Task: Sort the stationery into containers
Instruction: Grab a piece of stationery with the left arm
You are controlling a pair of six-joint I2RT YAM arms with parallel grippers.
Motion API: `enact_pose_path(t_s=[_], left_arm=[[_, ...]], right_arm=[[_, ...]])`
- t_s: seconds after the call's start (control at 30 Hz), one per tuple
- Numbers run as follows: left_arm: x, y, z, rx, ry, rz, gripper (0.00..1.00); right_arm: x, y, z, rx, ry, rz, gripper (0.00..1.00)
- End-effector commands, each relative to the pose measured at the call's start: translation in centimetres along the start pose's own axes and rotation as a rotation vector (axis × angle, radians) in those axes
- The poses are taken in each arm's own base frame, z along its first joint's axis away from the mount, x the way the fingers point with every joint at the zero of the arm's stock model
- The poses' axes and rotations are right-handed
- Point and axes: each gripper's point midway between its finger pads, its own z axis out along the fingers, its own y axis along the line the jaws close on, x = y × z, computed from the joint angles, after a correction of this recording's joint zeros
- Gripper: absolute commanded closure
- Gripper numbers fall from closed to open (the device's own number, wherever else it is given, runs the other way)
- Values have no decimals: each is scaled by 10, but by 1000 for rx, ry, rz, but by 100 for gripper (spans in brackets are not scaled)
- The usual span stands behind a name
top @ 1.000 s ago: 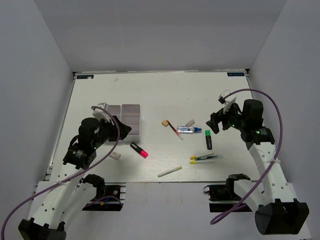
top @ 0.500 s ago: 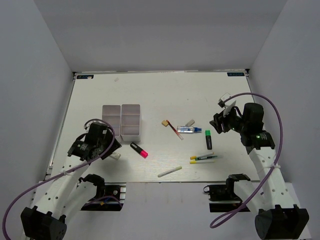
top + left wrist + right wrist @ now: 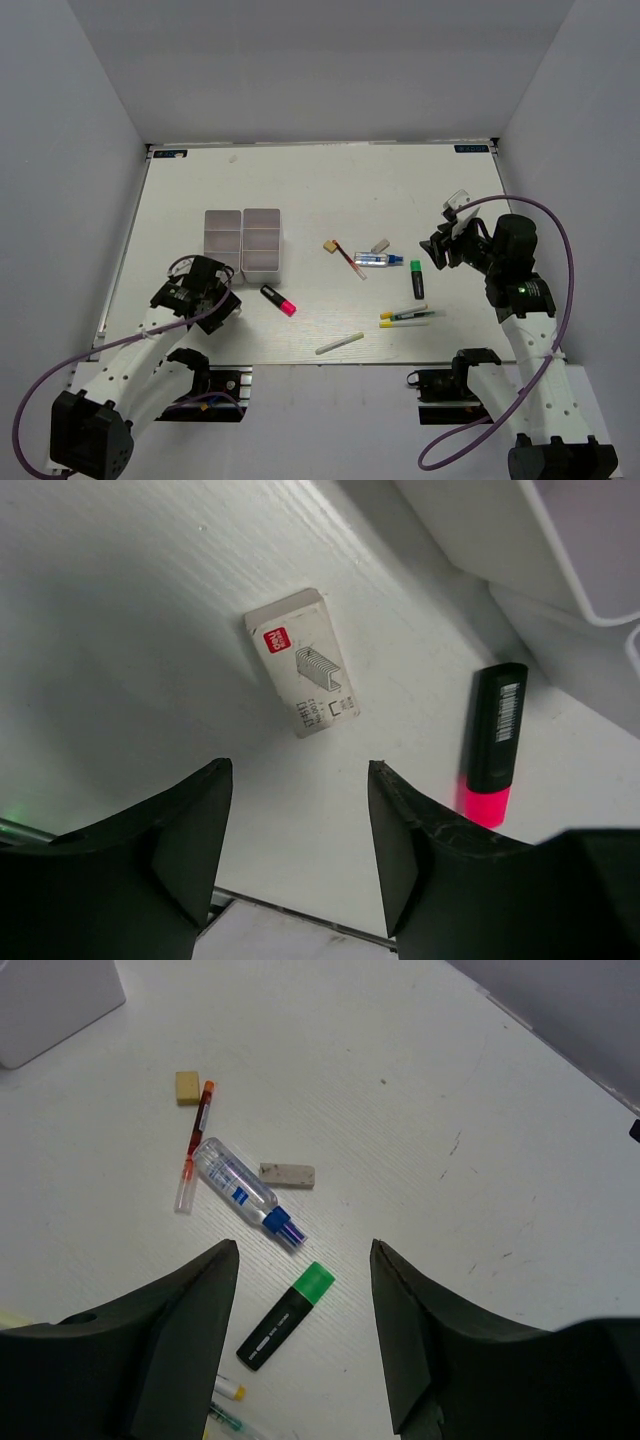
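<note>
Nothing judged sorted yet: bins (image 3: pixel 243 240) look empty, at 9 o'clock of table (image 3: pixel 330 190) centre. Stationery (image 3: pixel 372 259) is strewn loose at their 3–5 o'clock. L gripper (image 3: pixel 298 780) & R gripper (image 3: pixel 305 1255) are seen open, empty.

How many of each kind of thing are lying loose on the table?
Highlighters: 2
Yellow-capped markers: 2
Erasers: 2
Red pen: 1
White stick: 1
Clear-blue tube: 1
Staple box: 1
Clear-teal pen: 1
Total: 11
</note>
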Motion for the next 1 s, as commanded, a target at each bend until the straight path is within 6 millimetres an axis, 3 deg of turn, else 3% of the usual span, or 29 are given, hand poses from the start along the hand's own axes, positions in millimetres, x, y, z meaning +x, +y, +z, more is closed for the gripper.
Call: enact_pose_path(t_s=[0.0, 0.37, 0.47, 0.97], left_arm=[[-14, -9, 1, 21, -69, -36, 33], [-24, -8, 26, -46, -119, -30, 26], [-29, -14, 28, -30, -141, -44, 26], [-26, -7, 44, -102, -127, -36, 28]], right_arm=[[-11, 0, -1, 3, -49, -10, 38], [-9, 3, -2, -6, -51, -11, 37], [-8, 4, -2, -12, -52, -14, 37], [-10, 5, -4, -9, -67, -24, 36]])
